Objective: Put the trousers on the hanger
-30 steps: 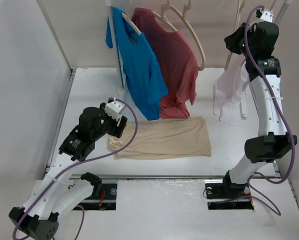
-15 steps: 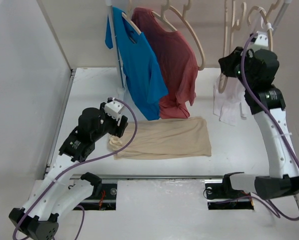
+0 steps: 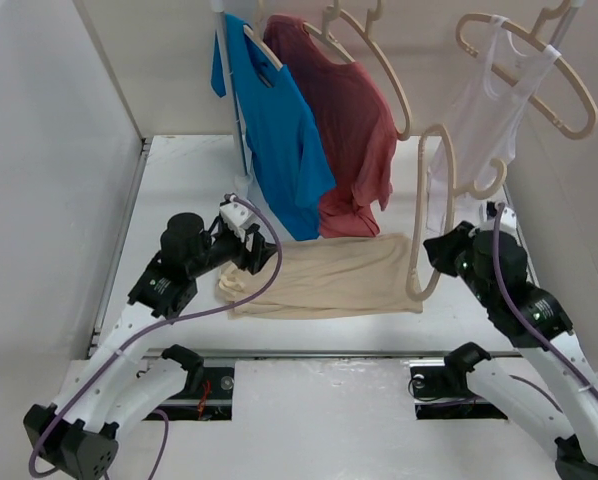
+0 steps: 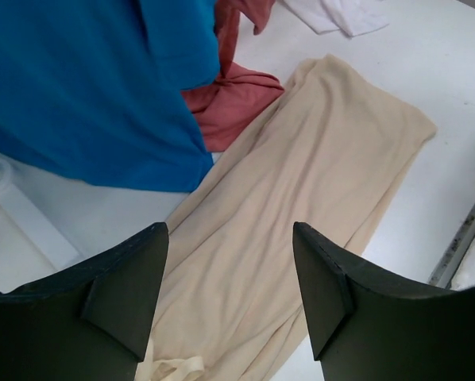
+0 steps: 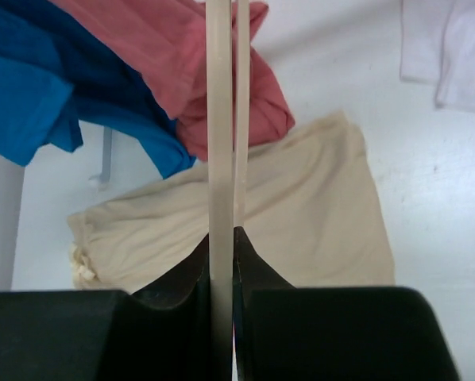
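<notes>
The beige trousers [image 3: 329, 276] lie flat across the middle of the table, also seen in the left wrist view [image 4: 301, 182] and the right wrist view [image 5: 301, 214]. My left gripper [image 3: 254, 250] hovers open over their bunched left end, with nothing between its fingers [image 4: 228, 230]. My right gripper [image 3: 441, 250] is well above the table by the trousers' right end, shut on a pale wooden hanger [image 3: 417, 240]. The hanger stands upright as a tall loop, and its thin bar [image 5: 219, 119] is pinched between the jaws [image 5: 222, 238].
On the rail at the back hang a blue T-shirt [image 3: 279, 130], a dull red T-shirt [image 3: 351, 115] and a white vest [image 3: 479, 110], each on a hanger. The red shirt's hem touches the trousers' far edge. White walls close in the left and right sides.
My right arm has come down from the rail with the hanger toward the trousers' right end. The white vest now hangs in full view. My left gripper has edged slightly to the right.
</notes>
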You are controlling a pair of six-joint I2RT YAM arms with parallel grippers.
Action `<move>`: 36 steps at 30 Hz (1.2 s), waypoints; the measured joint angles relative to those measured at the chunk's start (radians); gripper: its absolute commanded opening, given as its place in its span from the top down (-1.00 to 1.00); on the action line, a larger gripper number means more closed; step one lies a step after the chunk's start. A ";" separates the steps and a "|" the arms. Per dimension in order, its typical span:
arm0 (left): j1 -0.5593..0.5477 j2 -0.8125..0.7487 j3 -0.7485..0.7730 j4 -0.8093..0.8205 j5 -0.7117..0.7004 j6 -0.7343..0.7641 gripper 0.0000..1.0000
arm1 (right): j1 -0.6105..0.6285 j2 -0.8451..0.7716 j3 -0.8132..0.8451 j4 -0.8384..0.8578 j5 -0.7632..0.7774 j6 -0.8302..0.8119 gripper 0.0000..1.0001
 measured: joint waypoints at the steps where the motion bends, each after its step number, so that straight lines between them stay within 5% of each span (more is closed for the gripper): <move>1: 0.000 0.019 0.000 0.011 0.014 -0.007 -0.21 | 0.021 -0.021 -0.018 -0.019 0.018 0.034 1.00; 18: -0.112 0.169 0.034 0.043 0.065 -0.093 -0.23 | 0.531 0.179 -0.233 -0.142 0.166 0.489 1.00; 30: -0.138 0.298 0.121 0.048 0.030 -0.204 -0.59 | 0.893 0.872 -0.004 -0.146 0.443 0.601 1.00; 36: -0.100 0.325 0.156 0.082 0.101 -0.286 -0.62 | 0.915 0.883 -0.042 -0.034 0.488 0.577 1.00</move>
